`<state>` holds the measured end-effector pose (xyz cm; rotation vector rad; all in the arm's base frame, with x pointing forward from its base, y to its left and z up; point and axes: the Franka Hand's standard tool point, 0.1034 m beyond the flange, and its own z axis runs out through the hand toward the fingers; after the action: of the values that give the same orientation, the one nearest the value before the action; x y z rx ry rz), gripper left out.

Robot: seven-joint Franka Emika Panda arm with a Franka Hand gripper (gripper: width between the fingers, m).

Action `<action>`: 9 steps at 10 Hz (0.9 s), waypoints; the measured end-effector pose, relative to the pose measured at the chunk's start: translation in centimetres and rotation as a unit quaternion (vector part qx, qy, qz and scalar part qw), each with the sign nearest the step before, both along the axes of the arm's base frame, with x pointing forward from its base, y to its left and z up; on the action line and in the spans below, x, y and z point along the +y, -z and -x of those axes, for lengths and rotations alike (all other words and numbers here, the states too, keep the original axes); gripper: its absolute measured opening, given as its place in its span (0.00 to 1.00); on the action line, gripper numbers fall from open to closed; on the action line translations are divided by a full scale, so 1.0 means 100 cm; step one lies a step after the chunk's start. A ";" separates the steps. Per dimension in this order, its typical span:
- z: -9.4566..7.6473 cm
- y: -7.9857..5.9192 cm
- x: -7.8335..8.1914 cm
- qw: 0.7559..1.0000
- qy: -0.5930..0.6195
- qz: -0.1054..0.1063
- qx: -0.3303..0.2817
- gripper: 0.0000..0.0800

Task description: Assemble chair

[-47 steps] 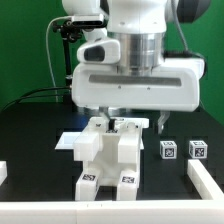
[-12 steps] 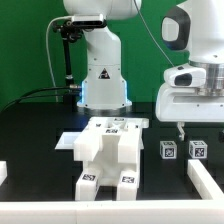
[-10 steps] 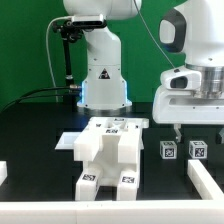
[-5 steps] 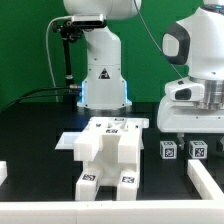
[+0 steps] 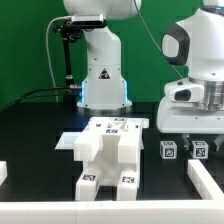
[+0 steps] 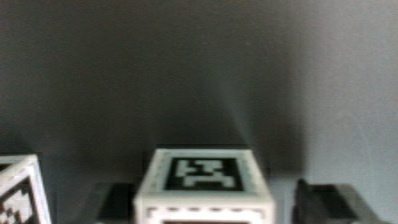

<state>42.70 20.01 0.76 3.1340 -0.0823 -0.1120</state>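
Observation:
The part-built chair, chunky white blocks with black-and-white tags, stands in the middle of the black table. Two small tagged white cubes stand to its right in the exterior view, one nearer the chair and one farther right. My gripper is low over the farther cube. In the wrist view that cube sits between my open fingers, with a gap on the right side only. The other cube shows at the wrist view's edge.
The marker board lies flat on the exterior view's left of the chair. White rails border the table at the front and both sides. The robot base stands behind the chair before a green backdrop.
My gripper has left the chair, moved to the exterior view's right and come down over the farther right cube, its fingers now astride it.

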 end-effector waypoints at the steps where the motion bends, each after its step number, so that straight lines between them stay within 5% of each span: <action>1: 0.000 0.000 0.000 1.000 0.000 0.000 0.000 0.35; 6: 0.002 -0.004 -0.001 1.000 -0.001 0.003 0.011 0.35; 9: -0.007 -0.094 -0.018 1.000 -0.020 -0.009 0.019 0.35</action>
<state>43.39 18.19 10.17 3.1484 -0.0173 -0.1739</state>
